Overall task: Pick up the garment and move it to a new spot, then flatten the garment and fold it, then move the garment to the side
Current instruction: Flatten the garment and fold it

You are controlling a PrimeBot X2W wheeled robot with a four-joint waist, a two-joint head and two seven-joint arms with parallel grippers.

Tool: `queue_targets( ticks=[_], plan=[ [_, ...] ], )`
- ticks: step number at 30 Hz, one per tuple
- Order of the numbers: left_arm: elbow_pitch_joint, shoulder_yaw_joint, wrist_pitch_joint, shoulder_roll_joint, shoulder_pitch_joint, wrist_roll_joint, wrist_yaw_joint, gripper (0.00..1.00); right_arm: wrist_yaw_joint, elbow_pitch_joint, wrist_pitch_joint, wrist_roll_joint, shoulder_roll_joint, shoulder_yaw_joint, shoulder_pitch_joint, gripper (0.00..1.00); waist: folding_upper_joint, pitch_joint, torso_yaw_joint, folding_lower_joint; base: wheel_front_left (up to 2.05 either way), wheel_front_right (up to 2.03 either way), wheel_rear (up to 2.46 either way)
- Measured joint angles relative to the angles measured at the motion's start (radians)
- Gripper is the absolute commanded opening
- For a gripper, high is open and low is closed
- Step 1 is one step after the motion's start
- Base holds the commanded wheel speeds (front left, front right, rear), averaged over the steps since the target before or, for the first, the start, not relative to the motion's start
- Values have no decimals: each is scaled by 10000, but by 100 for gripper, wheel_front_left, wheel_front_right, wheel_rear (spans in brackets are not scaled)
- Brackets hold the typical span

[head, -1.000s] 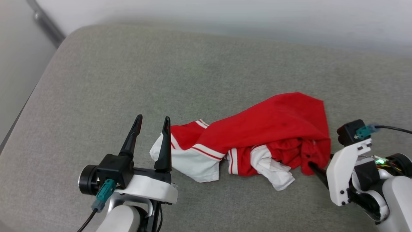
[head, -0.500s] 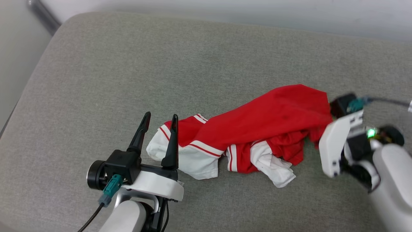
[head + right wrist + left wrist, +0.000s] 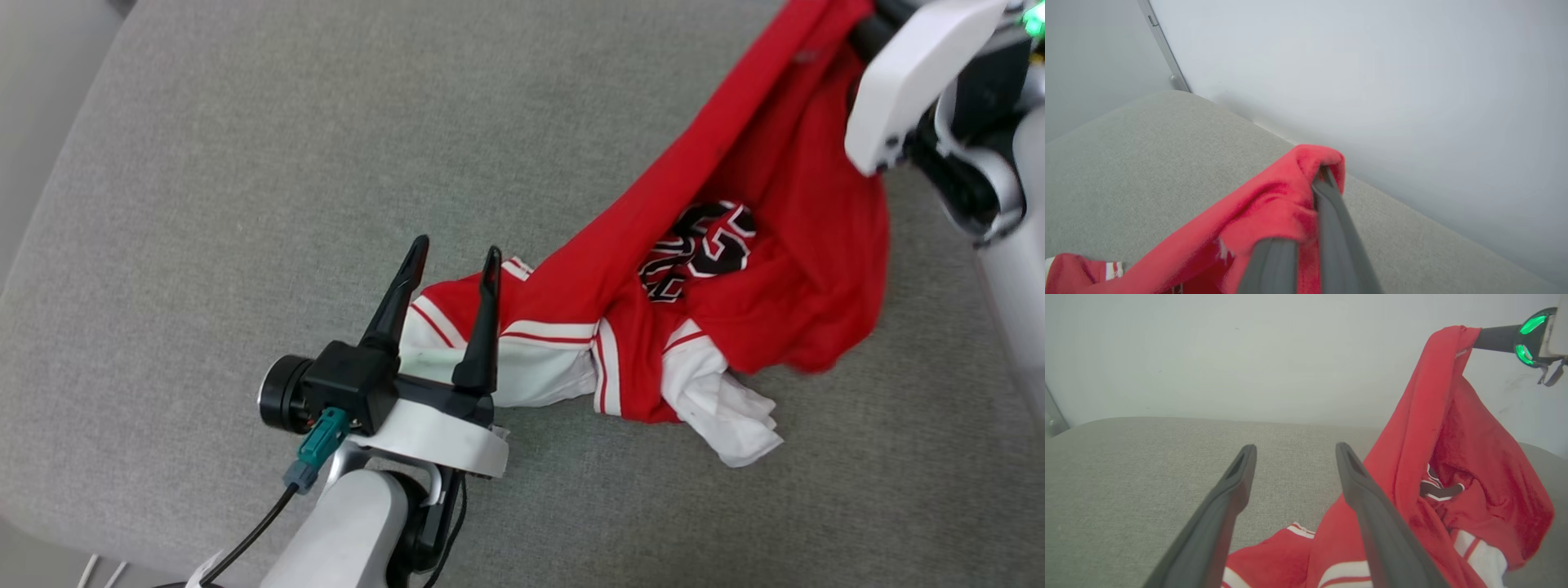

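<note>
Moved: right gripper [image 3: 1324, 176] has lifted one end of the shirt [image 3: 784, 245] off the cushion [image 3: 245, 163].
Right jaws: clamped on red fabric.
Left gripper [image 3: 456, 247]: wide open, holding nothing.

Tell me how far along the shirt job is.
Done: right hand shut on the shirt at a red edge, lifted. In hand: the pick-up; white sleeves lie on the cushion by the open left hand. Left: moving, flattening, folding, setting aside.
</note>
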Motion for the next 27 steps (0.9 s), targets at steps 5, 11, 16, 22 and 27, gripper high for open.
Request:
queue_targets(
  ticks=[5,11,16,22,27],
  plan=[
    [40,29,-2,-221,-187,167,-130,100,0,1158,-1406,-19,176,479,-750,0,0,523,259,0,0,0,0],
    [130,109,-13,-435,-292,334,-278,100,2,3041,-2057,259,199,1544,-674,14,0,844,472,0,0,0,0],
    [280,263,-13,-464,-280,431,-336,100,2,4080,-2640,761,169,2278,-198,100,0,627,393,0,0,0,0],
    [380,548,-25,-347,108,500,-322,100,2,4146,-4224,1528,-36,2376,610,100,0,-34,129,-1,0,0,0],
    [416,848,-25,-92,535,464,-201,100,2,3379,-5237,1975,-184,2245,1592,100,0,-683,-267,-1,0,0,0]
  ],
)
